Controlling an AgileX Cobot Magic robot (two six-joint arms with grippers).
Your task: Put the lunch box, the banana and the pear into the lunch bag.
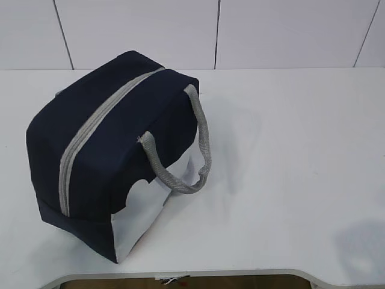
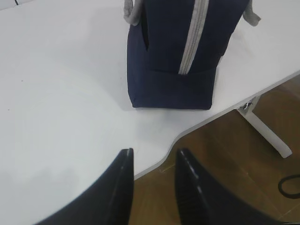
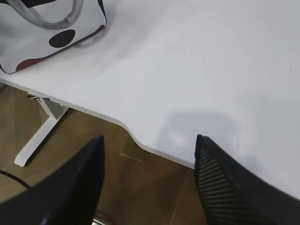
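Note:
The navy-blue lunch bag [image 1: 114, 150] stands on the white table at the left, its grey zipper closed along the top and a grey handle [image 1: 198, 141] hanging on its right side. From the left wrist view I see the lunch bag [image 2: 173, 56] end-on. Its white patterned side panel [image 3: 51, 33] shows in the right wrist view. The lunch box, the banana and the pear are out of view. My left gripper [image 2: 153, 157] hangs partly closed and empty over the table's front edge. My right gripper [image 3: 149, 143] is wide open and empty, also at the front edge. Neither gripper appears in the exterior view.
The white table [image 1: 289, 168] stretches to the right of the bag. A curved cut-out in its front edge [image 1: 180, 278] shows the wooden floor [image 2: 243, 164] below. A white table leg [image 2: 265, 131] and a dark cable [image 2: 290, 186] lie under the edge.

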